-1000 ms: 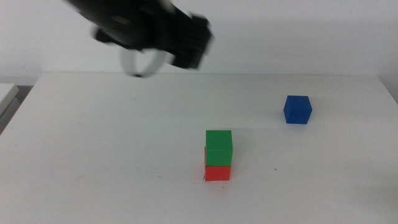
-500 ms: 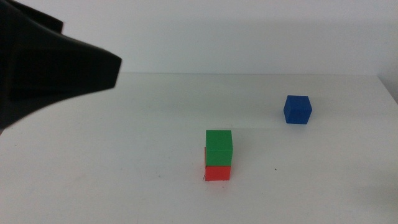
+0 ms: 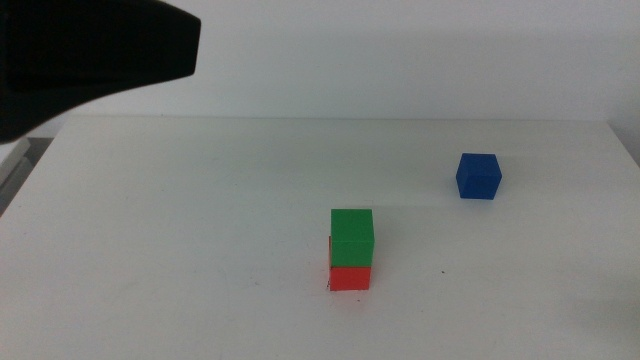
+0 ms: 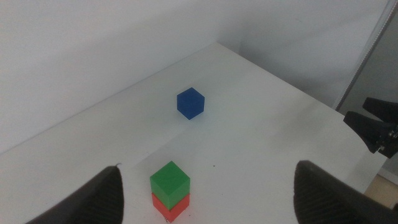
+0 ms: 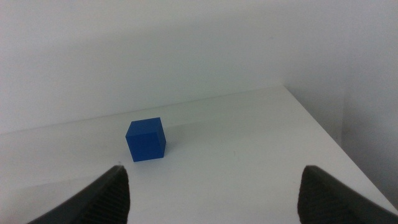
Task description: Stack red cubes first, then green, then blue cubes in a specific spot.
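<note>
- Left gripper (image 4: 205, 196) hangs above the table (image 3: 200, 220), jaws spread wide and empty; the middle view shows it only as a dark blur.
- Right gripper (image 5: 211, 186), likewise spread, faces the blue cube (image 5: 146, 139).
- Green cube (image 3: 352, 238) sits on the red cube (image 3: 350, 278), hiding the spot.
- Blue cube sits apart, farther right.

**Left arm lifted toward upper left**

Risen within the last second: left arm (image 3: 90, 55), from a blurred shape above the table's far edge near the middle, to a large dark mass filling the middle view's upper-left corner. Half a second ago slanted lower, reaching down across the left tabletop; now raised, lying nearly level, uncovering the white surface beneath it.
</note>
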`<state>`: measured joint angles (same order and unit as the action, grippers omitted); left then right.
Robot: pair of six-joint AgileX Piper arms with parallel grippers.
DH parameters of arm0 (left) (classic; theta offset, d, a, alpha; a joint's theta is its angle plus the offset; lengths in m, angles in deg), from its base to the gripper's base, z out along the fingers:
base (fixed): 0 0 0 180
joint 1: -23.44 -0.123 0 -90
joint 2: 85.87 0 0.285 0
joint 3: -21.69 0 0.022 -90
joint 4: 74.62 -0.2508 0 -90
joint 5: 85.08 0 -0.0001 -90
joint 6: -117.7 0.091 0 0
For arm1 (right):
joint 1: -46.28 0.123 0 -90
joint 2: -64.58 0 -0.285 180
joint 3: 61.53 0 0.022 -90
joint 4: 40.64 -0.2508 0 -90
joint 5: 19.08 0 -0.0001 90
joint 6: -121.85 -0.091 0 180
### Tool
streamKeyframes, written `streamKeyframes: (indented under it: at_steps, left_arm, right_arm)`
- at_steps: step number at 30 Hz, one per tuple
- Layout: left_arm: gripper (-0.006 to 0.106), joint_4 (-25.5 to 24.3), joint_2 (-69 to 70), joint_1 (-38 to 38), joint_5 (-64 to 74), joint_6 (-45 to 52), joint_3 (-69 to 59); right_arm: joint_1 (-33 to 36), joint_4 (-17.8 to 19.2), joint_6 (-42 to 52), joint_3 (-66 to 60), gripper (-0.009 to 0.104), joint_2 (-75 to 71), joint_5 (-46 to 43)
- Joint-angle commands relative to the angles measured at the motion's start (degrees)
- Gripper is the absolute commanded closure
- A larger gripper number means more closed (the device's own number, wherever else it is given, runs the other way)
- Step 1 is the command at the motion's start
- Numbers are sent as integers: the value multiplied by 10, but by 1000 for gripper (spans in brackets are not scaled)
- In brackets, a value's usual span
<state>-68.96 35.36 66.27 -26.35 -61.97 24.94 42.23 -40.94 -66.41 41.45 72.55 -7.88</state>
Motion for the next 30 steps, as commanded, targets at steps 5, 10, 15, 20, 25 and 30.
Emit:
streamKeyframes:
  at_steps: [5,10,15,20,25,30]
  left_arm:
    - [7,-12,3,-1,-10,-3,-3]
    - [7,-18,3,-1,-10,-3,-3]
    - [7,-18,3,-1,-10,-3,-3]
    - [7,-18,3,-1,-10,-3,-3]
    - [7,-17,5,-1,-10,-3,-3]
    - [7,-25,5,-1,15,-31,-4]
  right_arm:
    - [-4,3,3,-2,2,-2,-7]
    - [-4,62,42,-2,2,-2,-46]
    - [-4,42,-16,20,2,46,-47]
    - [-4,28,-24,140,2,281,-16]
    - [-4,-5,-30,264,2,493,31]
    - [-4,-61,-67,357,2,649,30]
